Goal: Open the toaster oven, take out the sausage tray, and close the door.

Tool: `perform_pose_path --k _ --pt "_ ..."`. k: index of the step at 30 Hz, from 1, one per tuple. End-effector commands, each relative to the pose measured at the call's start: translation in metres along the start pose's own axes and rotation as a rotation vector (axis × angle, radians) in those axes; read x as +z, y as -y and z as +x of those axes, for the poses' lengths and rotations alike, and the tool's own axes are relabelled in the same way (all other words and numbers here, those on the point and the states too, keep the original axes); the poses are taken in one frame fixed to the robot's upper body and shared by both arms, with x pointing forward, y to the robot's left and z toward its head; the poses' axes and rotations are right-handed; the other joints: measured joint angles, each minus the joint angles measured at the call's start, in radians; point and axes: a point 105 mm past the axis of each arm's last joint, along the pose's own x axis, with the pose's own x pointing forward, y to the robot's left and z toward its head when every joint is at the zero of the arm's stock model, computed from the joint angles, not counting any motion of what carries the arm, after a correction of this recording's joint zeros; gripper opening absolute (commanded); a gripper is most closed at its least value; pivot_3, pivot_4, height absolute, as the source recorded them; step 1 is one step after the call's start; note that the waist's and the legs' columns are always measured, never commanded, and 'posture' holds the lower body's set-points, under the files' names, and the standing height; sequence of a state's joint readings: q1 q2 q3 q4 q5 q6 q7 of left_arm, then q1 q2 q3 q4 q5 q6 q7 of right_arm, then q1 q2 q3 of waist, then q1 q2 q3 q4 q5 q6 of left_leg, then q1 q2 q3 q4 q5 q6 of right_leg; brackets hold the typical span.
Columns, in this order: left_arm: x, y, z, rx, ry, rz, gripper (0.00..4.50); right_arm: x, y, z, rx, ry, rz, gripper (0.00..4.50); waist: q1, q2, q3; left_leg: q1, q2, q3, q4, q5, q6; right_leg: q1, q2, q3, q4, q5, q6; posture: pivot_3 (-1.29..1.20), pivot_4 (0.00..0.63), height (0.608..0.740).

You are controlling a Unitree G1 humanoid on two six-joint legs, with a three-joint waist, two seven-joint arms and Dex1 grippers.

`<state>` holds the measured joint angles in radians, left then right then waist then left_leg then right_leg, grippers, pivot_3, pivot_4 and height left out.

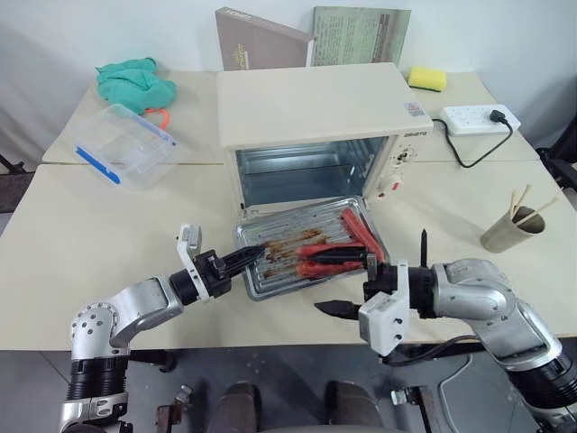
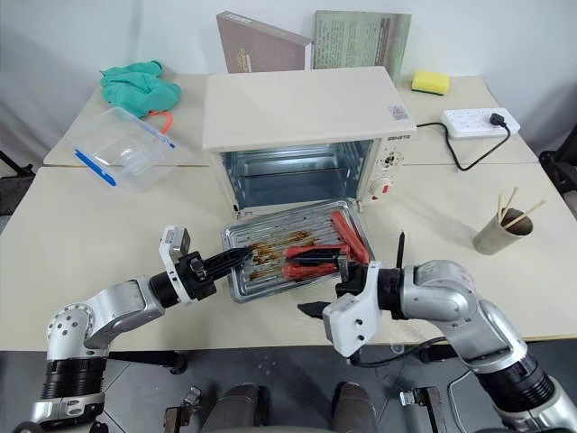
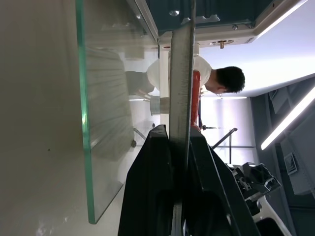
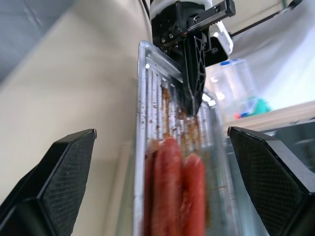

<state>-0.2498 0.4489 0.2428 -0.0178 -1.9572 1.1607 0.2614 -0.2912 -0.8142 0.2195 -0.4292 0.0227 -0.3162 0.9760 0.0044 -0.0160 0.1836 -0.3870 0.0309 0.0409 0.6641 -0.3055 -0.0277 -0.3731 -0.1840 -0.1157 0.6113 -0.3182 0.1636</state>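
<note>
Fingers first: left gripper (image 1: 251,255) is clamping the near-left rim of the sausage tray (image 1: 261,284), its two black fingers pinched together on the metal edge; the wrist view is showing that rim squeezed between them. Right gripper (image 1: 379,272) is standing with fingers spread wide, both pointing left, one nearer the table's front edge, holding nothing, just off the tray's right rim.

Table (image 1: 72,244) is carrying everything but the tray. Toaster oven (image 1: 315,108) is sitting at centre, at 12 o'clock from the tray, cavity showing. Door (image 3: 98,123) is lying dropped flat in front of the oven, its glass pane running under the tray in the left wrist view. Tray is held up above that door, at 6 o'clock from the oven mouth, with red sausages (image 1: 353,233) crowding its right half and brown crumbs on the left.

Clear plastic box (image 1: 124,144) is sitting at 10 o'clock from the tray, green cloth (image 1: 135,81) beyond it. Power strip (image 1: 480,118) is lying at 2 o'clock, paper cup (image 1: 509,230) with sticks at 3 o'clock, yellow sponge (image 1: 426,78) far back right.
</note>
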Motion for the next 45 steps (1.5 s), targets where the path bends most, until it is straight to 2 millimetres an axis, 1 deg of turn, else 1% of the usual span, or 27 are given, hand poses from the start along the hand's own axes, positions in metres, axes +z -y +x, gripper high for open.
perform_pose_path --k 1,3,7,9,11,13,18,22,27,31,35,38,41,45 --pt "0.006 0.010 -0.014 -0.036 0.041 0.033 0.00 0.009 0.019 -0.023 -0.010 0.055 0.175 4.47 0.001 0.000 0.000 0.000 0.000 0.000 0.000 0.000 0.000 0.000 0.000 0.000 0.000 0.000 0.000 0.00 0.150 0.740" --pt "0.005 0.010 -0.019 -0.030 0.045 0.044 0.00 0.013 0.025 -0.030 0.000 0.084 0.250 4.47 -0.001 0.000 0.000 0.000 0.000 0.000 0.000 0.000 0.000 0.000 0.000 0.000 0.000 0.000 0.000 0.00 0.150 0.740" --pt "0.006 0.010 -0.028 -0.015 0.065 0.061 0.00 0.006 0.031 -0.041 0.028 0.053 0.337 4.47 0.000 0.000 0.000 0.000 0.000 0.000 -0.001 0.000 0.001 0.000 0.000 0.000 -0.001 0.000 0.000 0.00 0.150 0.740" --pt "0.011 0.013 -0.040 -0.011 0.120 0.083 0.00 -0.019 0.043 -0.054 0.011 -0.027 0.363 4.47 0.000 -0.001 0.000 0.000 0.000 0.000 0.000 -0.001 0.001 0.000 0.000 0.000 -0.001 0.000 0.000 0.00 0.150 0.740" --pt "0.012 0.012 -0.054 0.009 0.165 0.100 0.00 -0.040 0.055 -0.066 -0.026 -0.080 0.403 4.47 -0.005 -0.001 0.000 0.000 0.000 0.001 0.000 -0.001 0.001 0.000 0.000 0.001 -0.002 0.000 0.000 0.00 0.150 0.740" --pt "0.008 0.013 -0.063 0.018 0.193 0.113 0.00 -0.050 0.060 -0.071 -0.046 -0.092 0.438 4.47 -0.005 -0.001 0.000 0.000 0.000 0.001 0.000 -0.001 0.001 0.000 0.000 0.001 -0.002 0.001 -0.001 0.00 0.150 0.740" --pt "-0.003 0.008 -0.086 0.074 0.238 0.116 0.00 -0.071 0.062 -0.076 -0.078 -0.122 0.493 4.47 -0.003 0.000 0.000 -0.001 0.000 0.002 -0.003 -0.001 0.001 -0.001 0.000 0.001 -0.004 0.001 -0.001 0.00 0.150 0.740" --pt "-0.001 0.006 -0.117 0.129 0.363 0.118 0.00 -0.100 0.059 -0.082 -0.110 -0.192 0.546 4.47 -0.005 0.000 0.000 -0.001 0.000 0.003 -0.001 -0.001 0.001 -0.001 0.000 0.001 -0.004 0.001 -0.001 0.00 0.150 0.740" --pt "-0.004 0.005 -0.143 0.167 0.509 0.106 0.00 -0.123 0.055 -0.087 -0.159 -0.229 0.598 4.47 -0.005 0.000 0.001 -0.001 0.000 0.003 -0.001 -0.001 0.001 -0.001 0.000 0.001 -0.005 0.001 -0.001 0.00 0.150 0.740" --pt "-0.011 0.005 -0.152 0.187 0.568 0.094 0.00 -0.136 0.046 -0.087 -0.161 -0.253 0.634 4.47 -0.005 0.000 0.001 -0.001 0.000 0.003 -0.001 -0.002 0.002 -0.001 0.000 0.002 -0.005 0.001 -0.001 0.00 0.150 0.740" --pt "-0.019 0.008 -0.155 0.184 0.601 0.094 0.00 -0.145 0.033 -0.084 -0.146 -0.274 0.670 4.47 -0.005 0.000 0.001 -0.001 0.000 0.004 -0.001 -0.002 0.002 -0.001 0.000 0.002 -0.007 0.001 -0.001 0.00 0.150 0.740" --pt "-0.027 0.009 -0.155 0.190 0.596 0.085 0.00 -0.149 0.029 -0.084 -0.142 -0.285 0.670 4.47 -0.005 0.000 0.001 -0.001 0.000 0.004 -0.001 -0.002 0.002 -0.001 0.000 0.002 -0.008 0.001 -0.001 0.00 0.150 0.740" --pt "-0.028 0.009 -0.163 0.208 0.636 0.082 0.00 -0.152 0.027 -0.085 -0.138 -0.296 0.670 4.47 -0.005 0.000 0.001 0.000 0.000 0.004 -0.001 -0.002 0.002 -0.001 0.000 0.002 -0.009 0.001 -0.001 0.00 0.150 0.740" --pt "-0.028 0.014 -0.171 0.211 0.691 0.101 0.00 -0.161 0.022 -0.087 -0.137 -0.337 0.684 4.47 -0.005 0.000 0.001 0.000 0.000 0.004 0.000 -0.003 0.002 -0.001 0.000 0.002 -0.009 0.001 -0.001 0.00 0.150 0.740"
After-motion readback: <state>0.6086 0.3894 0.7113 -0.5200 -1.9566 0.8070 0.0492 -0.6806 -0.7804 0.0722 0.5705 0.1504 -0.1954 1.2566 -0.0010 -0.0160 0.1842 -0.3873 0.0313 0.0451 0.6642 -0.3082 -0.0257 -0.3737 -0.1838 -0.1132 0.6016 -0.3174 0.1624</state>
